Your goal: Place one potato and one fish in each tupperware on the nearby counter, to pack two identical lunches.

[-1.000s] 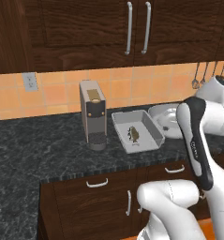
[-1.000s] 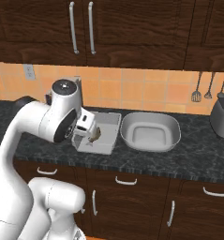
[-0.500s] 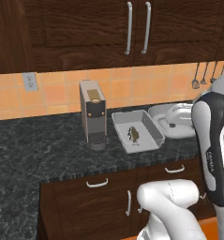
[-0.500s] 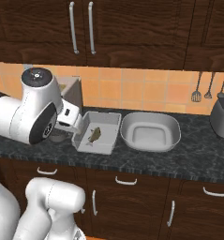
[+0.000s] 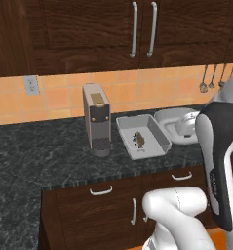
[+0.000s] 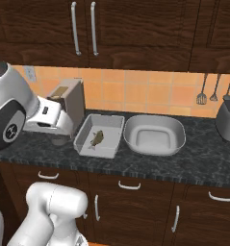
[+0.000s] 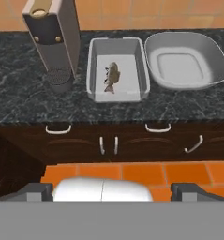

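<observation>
Packing barely begun: one fish [image 7: 111, 78] lies in square tupperware box [image 7: 96, 92] on tabletop [image 7: 19, 98]; rounded dish [image 7: 215, 60] beside it holds nothing. Claw [image 7: 111, 190] wide open, holding nothing, well back from tabletop. Risks: second fish landing in same box; coffee machine [image 7: 55, 33] close beside box could get clipped.

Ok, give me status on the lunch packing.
Gripper open, empty. One fish in square tupperware; round tupperware holds nothing. Nothing blocking.

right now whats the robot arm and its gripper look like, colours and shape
The arm is made of glossy white rounded segments with black panels and bands at the joints, rising from a bulbous white base. A round black cap bearing a small white emblem shows on one joint. The gripper has two small dark grey finger tips.
</observation>
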